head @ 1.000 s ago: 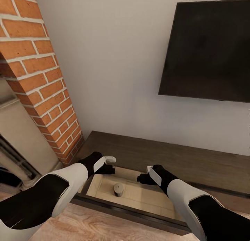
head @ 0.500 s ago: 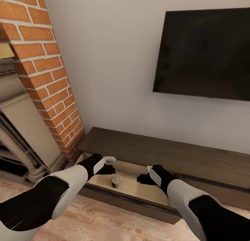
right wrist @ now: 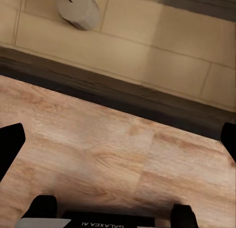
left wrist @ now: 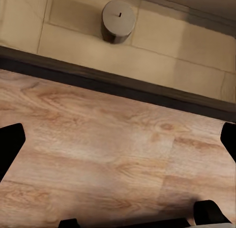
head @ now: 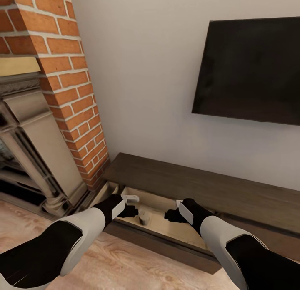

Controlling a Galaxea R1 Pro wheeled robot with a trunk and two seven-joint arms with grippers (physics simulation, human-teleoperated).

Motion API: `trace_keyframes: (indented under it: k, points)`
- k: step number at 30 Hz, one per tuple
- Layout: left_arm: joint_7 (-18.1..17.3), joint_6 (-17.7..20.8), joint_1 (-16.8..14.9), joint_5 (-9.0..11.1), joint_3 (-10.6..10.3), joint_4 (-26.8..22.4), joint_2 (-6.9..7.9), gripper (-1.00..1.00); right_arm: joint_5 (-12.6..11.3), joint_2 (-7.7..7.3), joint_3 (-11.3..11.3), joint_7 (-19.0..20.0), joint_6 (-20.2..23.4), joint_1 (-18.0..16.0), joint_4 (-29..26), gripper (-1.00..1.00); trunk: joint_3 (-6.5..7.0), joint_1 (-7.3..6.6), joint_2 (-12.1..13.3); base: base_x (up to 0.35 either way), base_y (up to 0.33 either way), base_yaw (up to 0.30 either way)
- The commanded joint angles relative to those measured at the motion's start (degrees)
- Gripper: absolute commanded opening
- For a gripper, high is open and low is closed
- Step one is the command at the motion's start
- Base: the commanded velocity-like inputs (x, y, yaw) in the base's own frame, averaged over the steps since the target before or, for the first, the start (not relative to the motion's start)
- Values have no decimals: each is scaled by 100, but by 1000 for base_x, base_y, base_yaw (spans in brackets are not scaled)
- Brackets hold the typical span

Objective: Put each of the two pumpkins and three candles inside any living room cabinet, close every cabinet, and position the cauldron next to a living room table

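Head view: long low dark-brown wooden cabinet (head: 216, 190) runs along the white wall, w/ its left-end drawer (head: 166, 229) pulled open, pale wood inside showing. One short grey-brown cylindrical candle (head: 144, 217) stands upright on the drawer floor, near the drawer's left part, not touching the walls as far as I can see. Small dark wick mark on its top in the left wrist view (left wrist: 118, 20); in the right wrist view it looks paler (right wrist: 77, 10).

Both arms reach fwd over the light wood-plank floor (head: 125, 265) toward the open drawer. Left gripper (head: 130, 204) hovers above the floor in front of the drawer, just left of the candle, apart from it. Right gripper (head: 174, 210) hovers over the floor in front of the drawer, to the candle's right, also apart. Both empty. In each wrist view the black fingertips sit at opposite edges w/ floor & dark drawer front between them, so fingers spread wide on both, nothing between.

Red-brick chimney column w/ pale mortar (head: 66, 73) stands left of the cabinet, w/ a beige carved stone fireplace surround (head: 33, 144) beside it. Large flat black wall-mounted TV screen (head: 250, 69) hangs above the cabinet's right part.
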Motion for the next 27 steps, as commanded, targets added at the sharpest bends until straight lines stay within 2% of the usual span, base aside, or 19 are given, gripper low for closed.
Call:
trace_keyframes:
  k: [1,14,19,23,27]
  points:
    - [38,23,11,61,-31,-11,-1,100,-62,0,34,-44,29,1,-12,100,3,-2,-3,-270,0,156]
    - [39,6,200,61,-31,-10,-1,100,-62,18,42,-44,36,-1,5,100,110,-2,-3,-305,0,165]
    - [48,-1,284,67,-30,-11,-1,100,-62,81,44,-44,-14,-1,320,100,150,-2,-3,-300,0,173]
    - [84,-16,299,66,-28,-1,-1,100,-57,170,43,-44,-25,2,391,100,182,-2,-3,-95,0,174]
    - [112,-273,389,76,-22,104,-1,100,-58,202,45,-44,-31,13,449,100,214,-2,-3,-18,0,174]
